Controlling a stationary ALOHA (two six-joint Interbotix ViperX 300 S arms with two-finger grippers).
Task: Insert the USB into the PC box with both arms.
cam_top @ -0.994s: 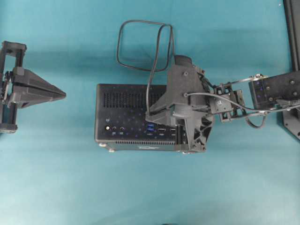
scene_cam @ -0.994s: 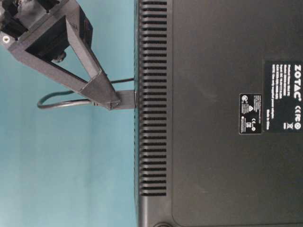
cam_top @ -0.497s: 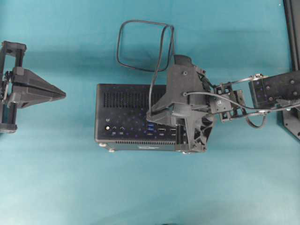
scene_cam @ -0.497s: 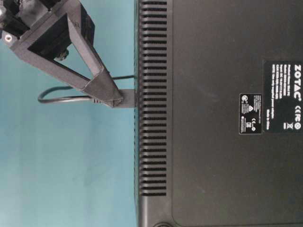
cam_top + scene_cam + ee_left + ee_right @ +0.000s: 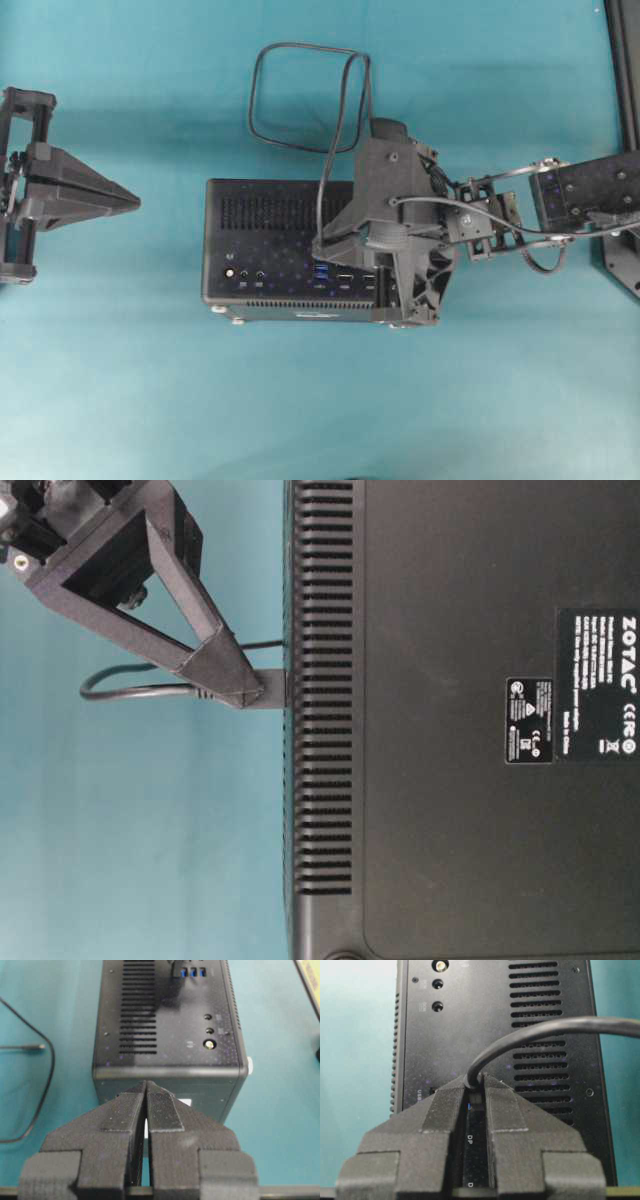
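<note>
The black PC box (image 5: 270, 240) lies mid-table with its port face up and blue sockets (image 5: 192, 972) showing. The USB cable (image 5: 300, 95) loops behind it and runs down to its plug (image 5: 275, 688), which meets the port face. My right gripper (image 5: 320, 243) hangs over the box, its fingers closed either side of the plug where the cable (image 5: 545, 1027) leaves it; the tips (image 5: 475, 1082) pinch the plug's neck. My left gripper (image 5: 135, 203) is shut and empty at the far left, well clear of the box (image 5: 170, 1020).
A dark frame post (image 5: 625, 60) runs down the right edge beside the right arm's base. The cable loop lies on the teal cloth behind the box. A yellow-edged object (image 5: 310, 975) sits at the corner of the left wrist view.
The right gripper's tip has crept slightly along the plug toward the box face. The left arm has not moved.
</note>
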